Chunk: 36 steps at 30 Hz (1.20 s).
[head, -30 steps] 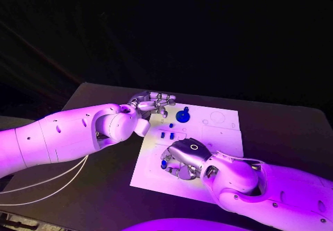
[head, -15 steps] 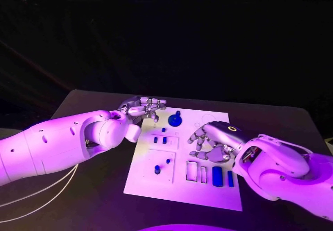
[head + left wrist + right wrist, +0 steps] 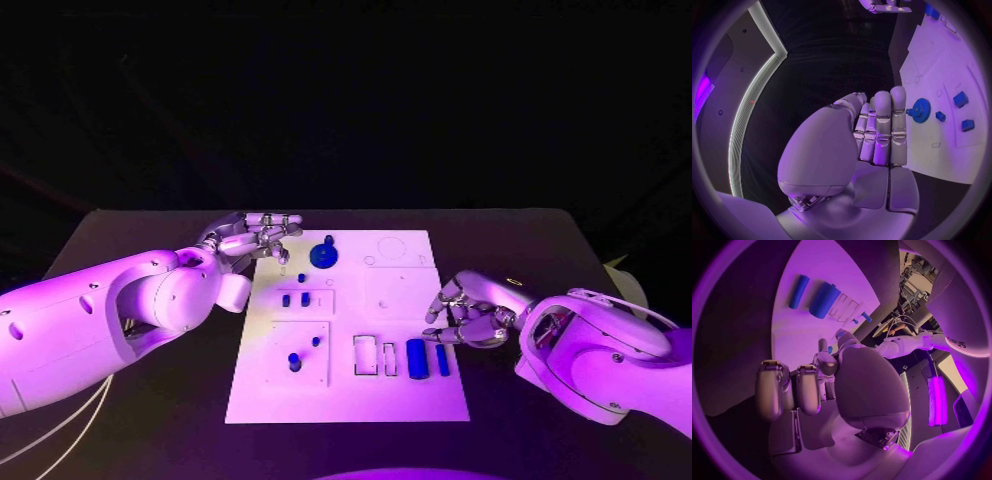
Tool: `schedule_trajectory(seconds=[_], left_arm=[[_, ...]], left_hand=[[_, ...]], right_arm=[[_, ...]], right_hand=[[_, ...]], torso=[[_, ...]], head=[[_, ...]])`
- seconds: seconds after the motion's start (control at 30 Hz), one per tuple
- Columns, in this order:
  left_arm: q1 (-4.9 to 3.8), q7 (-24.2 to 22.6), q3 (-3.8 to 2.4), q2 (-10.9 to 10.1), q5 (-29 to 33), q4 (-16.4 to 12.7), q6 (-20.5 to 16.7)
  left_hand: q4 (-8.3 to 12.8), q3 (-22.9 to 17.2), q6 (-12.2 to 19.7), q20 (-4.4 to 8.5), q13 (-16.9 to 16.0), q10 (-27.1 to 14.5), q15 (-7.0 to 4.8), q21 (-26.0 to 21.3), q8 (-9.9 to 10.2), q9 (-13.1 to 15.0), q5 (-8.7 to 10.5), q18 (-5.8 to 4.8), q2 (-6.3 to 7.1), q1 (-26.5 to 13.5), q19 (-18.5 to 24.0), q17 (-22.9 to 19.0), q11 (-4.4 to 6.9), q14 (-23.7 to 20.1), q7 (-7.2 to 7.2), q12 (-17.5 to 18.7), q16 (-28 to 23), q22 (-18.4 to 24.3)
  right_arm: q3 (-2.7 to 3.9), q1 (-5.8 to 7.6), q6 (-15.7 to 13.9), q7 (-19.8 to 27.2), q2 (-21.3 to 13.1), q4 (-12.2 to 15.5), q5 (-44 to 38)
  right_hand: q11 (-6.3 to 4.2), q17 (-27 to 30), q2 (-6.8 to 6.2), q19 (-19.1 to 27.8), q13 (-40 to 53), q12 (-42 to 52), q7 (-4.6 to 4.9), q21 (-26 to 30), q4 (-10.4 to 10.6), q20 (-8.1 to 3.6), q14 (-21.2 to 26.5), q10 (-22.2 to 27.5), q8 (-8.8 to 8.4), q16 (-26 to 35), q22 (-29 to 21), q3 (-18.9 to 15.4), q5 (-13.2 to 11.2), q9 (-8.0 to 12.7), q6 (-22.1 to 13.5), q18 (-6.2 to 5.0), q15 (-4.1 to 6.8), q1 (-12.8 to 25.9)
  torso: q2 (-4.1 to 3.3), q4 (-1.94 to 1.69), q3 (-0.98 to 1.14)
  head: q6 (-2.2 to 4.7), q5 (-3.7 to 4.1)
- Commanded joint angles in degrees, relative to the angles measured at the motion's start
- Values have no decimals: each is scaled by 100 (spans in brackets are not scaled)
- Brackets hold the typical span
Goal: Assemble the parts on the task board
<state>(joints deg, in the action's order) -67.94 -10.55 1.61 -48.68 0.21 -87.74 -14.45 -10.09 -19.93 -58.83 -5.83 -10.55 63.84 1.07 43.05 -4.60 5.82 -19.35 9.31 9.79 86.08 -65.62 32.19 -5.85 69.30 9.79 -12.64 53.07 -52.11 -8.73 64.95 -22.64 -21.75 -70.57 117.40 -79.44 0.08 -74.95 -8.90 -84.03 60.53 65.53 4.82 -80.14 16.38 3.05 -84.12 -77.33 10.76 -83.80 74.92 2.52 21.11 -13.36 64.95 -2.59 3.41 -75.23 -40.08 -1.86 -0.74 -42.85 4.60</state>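
Your left hand (image 3: 257, 240) sits at the board's (image 3: 346, 400) far left corner, fingers straight and together, grasping nothing; the blue gear (image 3: 325, 255) lies just beside its fingertips. Your right hand (image 3: 473, 310) hangs off the board's right edge, fingers loosely curled, apparently empty, though its palm is hidden. Two blue bars (image 3: 427, 359) lie near that hand, toward the board's middle.

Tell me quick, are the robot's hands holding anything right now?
Left hand: open, silver fingers straight and side by side, holding nothing, beside the blue toothed gear.
Right hand: fingers curled in, nothing seen in them, at the white task board's edge.
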Motion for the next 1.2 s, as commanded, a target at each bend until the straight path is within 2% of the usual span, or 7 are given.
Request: schedule_trajectory(seconds=[0.03,0.17,0.2,0.33,0.5,0.97,1.2], left_arm=[[4,-35,5,-2,22,-21,88],[6,-37,11,2,22,-21,99],[7,-36,13,3,22,-21,102],[8,-33,21,-1,22,-20,107],[9,-32,29,-13,22,-15,111],[9,-21,36,-45,22,-32,122],[9,-3,37,-63,22,-41,127]], left_hand=[[-8,30,-7,-24,-10,-39,6,-22,-34,-9,6,93,-45,-25,4,-10,4,-36,26,-25,38,6],[-10,33,-8,-24,-10,-40,7,-30,-35,-9,6,94,-46,-29,7,-11,3,-37,27,-27,39,12],[-10,33,-8,-24,-10,-40,7,-30,-35,-9,6,94,-46,-29,7,-11,3,-37,27,-27,39,12],[-10,33,-8,-24,-10,-40,7,-30,-35,-9,6,94,-46,-29,7,-11,3,-37,27,-27,39,12],[-10,33,-8,-24,-10,-40,7,-30,-35,-9,6,94,-46,-29,7,-11,3,-37,27,-27,39,12],[-15,39,-8,-26,-12,-43,9,-30,-37,-10,7,93,-48,-39,6,-13,2,-39,27,-32,41,12],[-20,43,-7,-27,-12,-46,10,-35,-38,-10,8,93,-50,-47,8,-14,2,-40,28,-34,42,16]], right_arm=[[-9,-90,-136,-414,-43,78,-302],[-25,-241,-379,-654,-14,127,-625],[-28,-292,-454,-715,8,134,-718],[-35,-481,-666,-891,132,119,-986],[-38,-637,-728,-984,268,57,-1169],[-41,-771,-625,-1122,525,-192,-1357],[-45,-792,-411,-1159,595,-267,-1433]], right_hand=[[-3,-465,24,-270,248,197,-33,-52,10,-43,-392,-45,42,-37,1263,-149,138,-65,-31,72,28,98],[4,-498,84,-280,367,271,-27,-88,29,-40,-395,-33,58,-59,1271,-348,229,-127,-88,78,20,261],[7,-495,107,-279,381,275,-25,-89,31,-38,-394,-25,58,-59,1271,-391,222,-140,-107,78,19,296],[9,-480,128,-272,397,270,-24,-73,35,-36,-389,-6,66,-51,1266,-487,212,-170,-129,74,17,349],[12,-455,137,-257,402,254,-24,-39,37,-33,-382,19,76,-37,1256,-583,229,-200,-148,67,14,393],[7,-377,211,-212,431,224,-35,69,43,-30,-361,62,129,11,1226,-783,331,-286,-155,44,16,509],[1,-363,266,-203,474,230,-44,89,45,-33,-359,61,166,22,1220,-912,256,-345,-159,40,21,637]], torso=[[28,28,-8],[40,39,-22],[47,37,-25],[59,34,-41],[61,23,-41],[40,-1,-43],[42,-10,-45]], head=[[-73,123],[-138,171],[-208,181],[-226,212],[-219,212],[-179,206],[-190,207]])
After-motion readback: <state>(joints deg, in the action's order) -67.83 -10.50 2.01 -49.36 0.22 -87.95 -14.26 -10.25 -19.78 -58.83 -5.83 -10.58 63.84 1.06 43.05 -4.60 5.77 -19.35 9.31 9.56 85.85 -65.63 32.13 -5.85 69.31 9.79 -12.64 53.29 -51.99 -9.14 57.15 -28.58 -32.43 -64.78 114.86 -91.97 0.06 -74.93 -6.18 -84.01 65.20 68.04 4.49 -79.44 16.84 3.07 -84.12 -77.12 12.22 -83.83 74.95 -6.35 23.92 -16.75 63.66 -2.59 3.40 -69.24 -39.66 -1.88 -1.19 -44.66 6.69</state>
